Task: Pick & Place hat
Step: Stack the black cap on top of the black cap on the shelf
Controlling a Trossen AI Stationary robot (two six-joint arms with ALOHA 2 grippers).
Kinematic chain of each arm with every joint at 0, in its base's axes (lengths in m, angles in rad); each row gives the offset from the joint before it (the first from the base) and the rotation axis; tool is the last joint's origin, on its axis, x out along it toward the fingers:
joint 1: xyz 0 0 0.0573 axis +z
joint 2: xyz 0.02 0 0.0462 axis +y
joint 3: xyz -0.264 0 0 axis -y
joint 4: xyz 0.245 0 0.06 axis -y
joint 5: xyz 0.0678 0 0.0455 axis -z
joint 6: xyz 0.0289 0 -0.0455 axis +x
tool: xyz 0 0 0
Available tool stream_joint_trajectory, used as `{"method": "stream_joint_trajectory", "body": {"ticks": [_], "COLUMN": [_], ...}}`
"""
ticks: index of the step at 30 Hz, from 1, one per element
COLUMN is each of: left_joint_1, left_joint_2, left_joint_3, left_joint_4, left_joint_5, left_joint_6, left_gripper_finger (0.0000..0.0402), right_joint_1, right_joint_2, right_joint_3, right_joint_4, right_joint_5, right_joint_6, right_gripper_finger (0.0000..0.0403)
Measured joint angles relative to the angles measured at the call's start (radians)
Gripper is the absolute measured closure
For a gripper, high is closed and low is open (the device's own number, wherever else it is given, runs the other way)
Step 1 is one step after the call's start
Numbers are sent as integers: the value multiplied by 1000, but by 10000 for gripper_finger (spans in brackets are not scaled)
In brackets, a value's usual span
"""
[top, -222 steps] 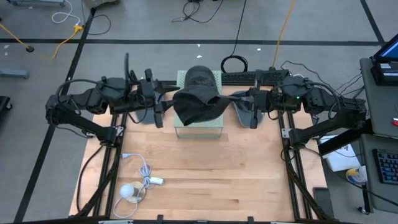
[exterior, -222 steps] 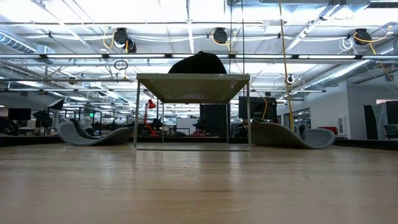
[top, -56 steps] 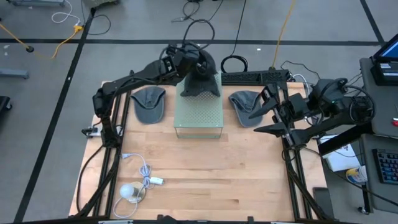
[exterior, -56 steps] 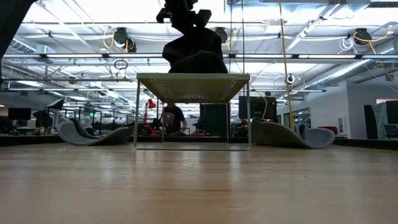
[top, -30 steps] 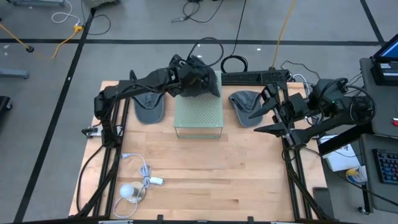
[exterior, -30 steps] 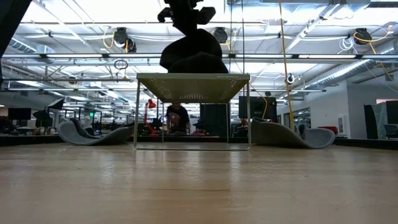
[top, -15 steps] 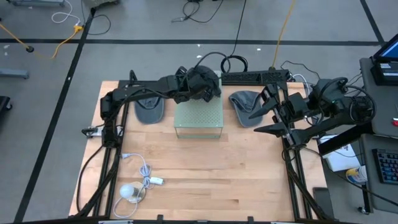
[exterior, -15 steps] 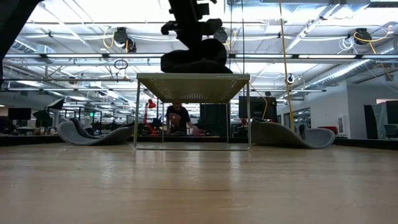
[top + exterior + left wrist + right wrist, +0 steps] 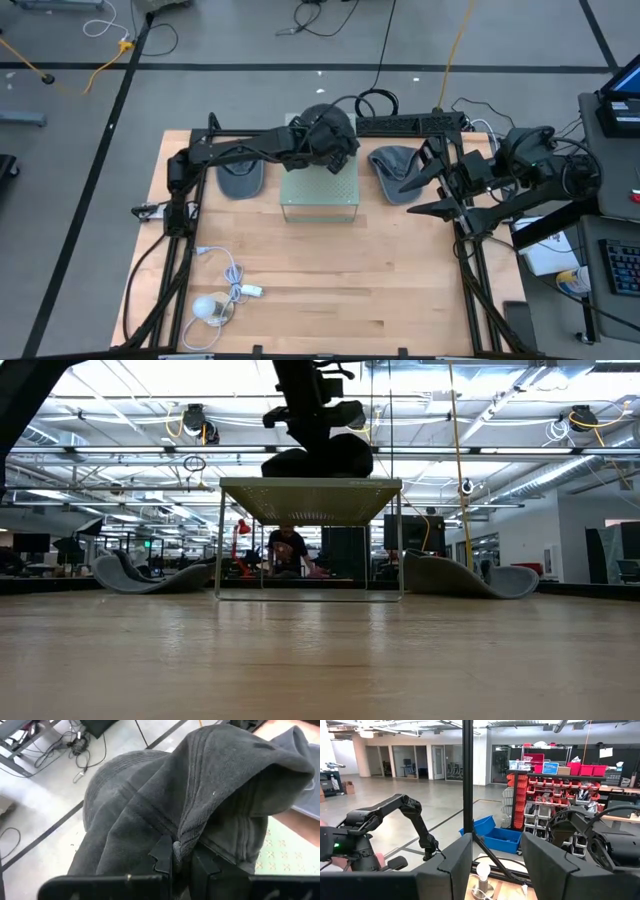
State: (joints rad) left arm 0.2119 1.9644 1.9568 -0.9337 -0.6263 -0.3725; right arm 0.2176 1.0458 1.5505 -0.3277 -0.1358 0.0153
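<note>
A dark hat (image 9: 330, 132) lies bunched on the top of a pale green perforated stand (image 9: 320, 190) at the table's far middle. The low view shows the hat (image 9: 318, 462) resting on the stand's top (image 9: 310, 486). My left gripper (image 9: 182, 857) is shut on the hat's cloth, with its arm reaching in from the table's left. My right gripper (image 9: 497, 865) is open and holds nothing. It is raised at the table's right (image 9: 425, 183), beside a grey hat. My left gripper pinches a raised fold of the hat's dark cloth (image 9: 181, 846) between its two fingers. The fingers come from above, slanting in from the table's left. The hat rests on the stand's top and slumps around the fingers.
A grey hat (image 9: 240, 178) lies on the table left of the stand and another (image 9: 393, 165) lies to its right. A white cable with a bulb (image 9: 215, 305) lies near the front left corner. In the low view a person (image 9: 288, 550) sits far behind the table.
My left gripper has gone down and a little toward the table's right and near edges, still shut on the hat. The hat, which hung tall from the fingers above the stand, has sunk and flattened onto the stand's top.
</note>
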Motion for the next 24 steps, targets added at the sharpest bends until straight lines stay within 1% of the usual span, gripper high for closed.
{"method": "stream_joint_trajectory", "body": {"ticks": [3,5,9,15,19,24], "left_joint_1": [1,3,10,9,9,9], "left_joint_2": [0,0,0,-13,-36,-68], "left_joint_3": [0,0,0,0,0,1], "left_joint_4": [0,0,-1,-7,-14,-6], "left_joint_5": [2,21,99,107,116,202], "left_joint_6": [4,16,31,32,59,95], "left_gripper_finger": [372,361,324,265,228,191], "right_joint_1": [0,0,0,0,0,0], "right_joint_2": [0,0,0,0,0,0], "right_joint_3": [0,0,0,0,0,0], "right_joint_4": [0,0,1,1,8,9], "right_joint_5": [0,0,0,0,0,3], "right_joint_6": [0,0,0,0,0,0], "right_gripper_finger": [236,236,236,236,236,236]}}
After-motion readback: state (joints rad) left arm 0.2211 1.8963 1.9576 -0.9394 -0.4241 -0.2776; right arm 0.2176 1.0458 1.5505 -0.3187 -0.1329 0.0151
